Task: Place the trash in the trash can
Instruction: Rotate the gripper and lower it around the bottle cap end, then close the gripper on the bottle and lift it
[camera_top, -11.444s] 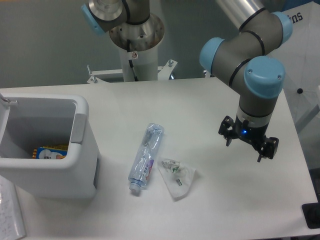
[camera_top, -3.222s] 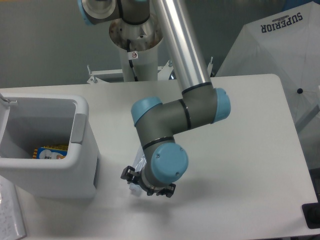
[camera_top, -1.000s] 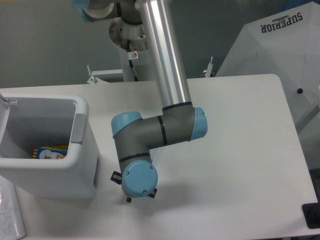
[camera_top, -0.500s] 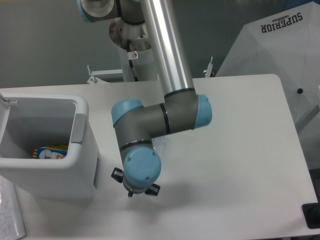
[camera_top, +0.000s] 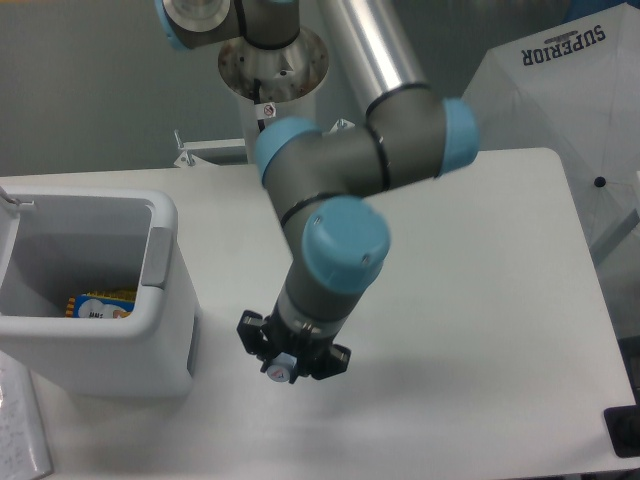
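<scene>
White table (camera_top: 480, 300), bottle (camera_top: 282, 368) in claw (camera_top: 291, 362)

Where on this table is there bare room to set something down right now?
The right side of the table, between the arm and the right edge, is bare. So is the near strip along the front edge. It is crowded at left, where the trash can stands with the tool close beside it.

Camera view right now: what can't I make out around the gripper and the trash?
- Bottle: only its cap end shows at the gripper; the arm hides the rest.
- Wrapper: not visible, gone from its old spot.
- Trash can: cut off by the left edge.
</scene>
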